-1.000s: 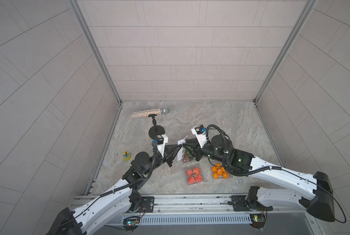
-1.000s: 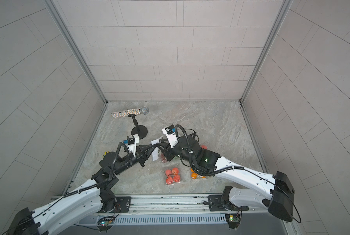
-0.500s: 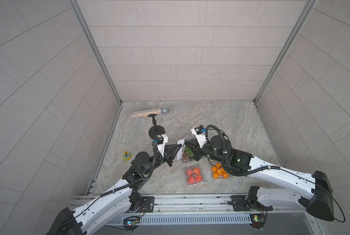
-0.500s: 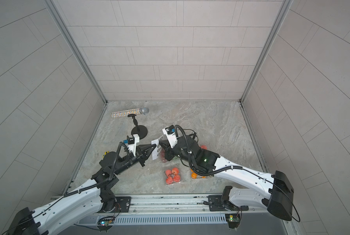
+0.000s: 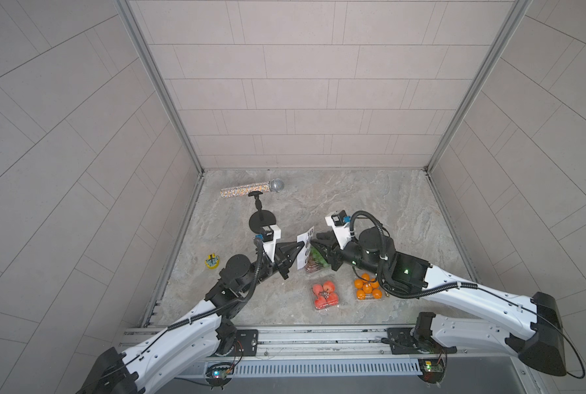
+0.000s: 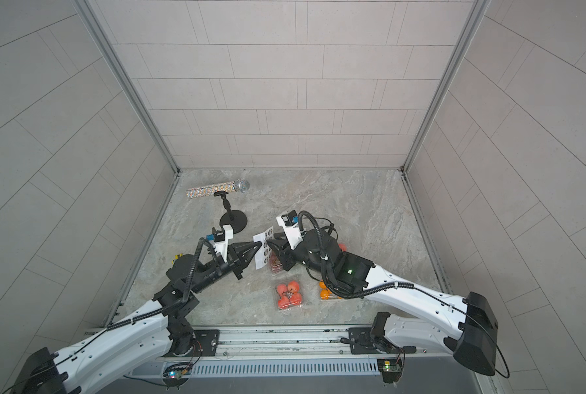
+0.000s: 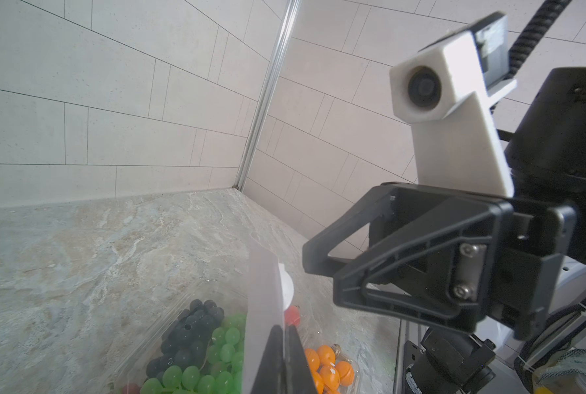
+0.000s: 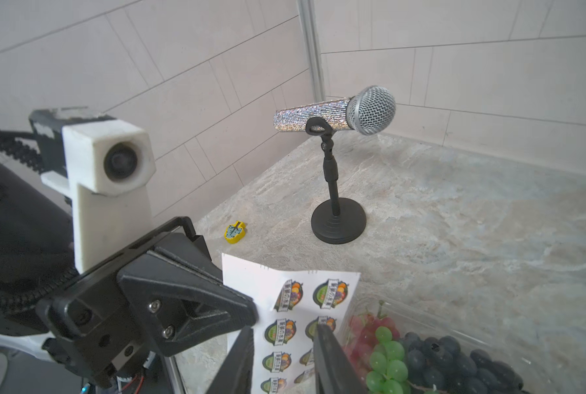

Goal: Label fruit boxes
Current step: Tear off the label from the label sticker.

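Pinched flat, the left gripper has the white sticker sheet by one edge. It holds the sheet upright just above the large grape box, on that box's side toward the left arm. Facing it from across the same box, the right gripper has its jaws parted only a little, with nothing between them that I can make out. In the right wrist view its two fingers frame a column of round stickers. They are close to the paper, but I can't say whether they touch it.

Two small boxes sit on the stone top on the robot-base side of the grape box. One red-fruit box lies close by it, and the orange box is off toward the right arm. A second red-fruit box shows only as a sliver beyond the grape box, under the right arm.

To my eye these clamshells are light, thin and springy. A lid would likely dish in under a hard press, and the smooth plastic could skate on the stone. I'd lay a label on the flat of the lid and press it gently. If a box needs steadying, the stiffer rim at a corner looks the place to take it, not across the lid. The sheet itself looks like limp paper, so a sticker wants lifting by its edge.
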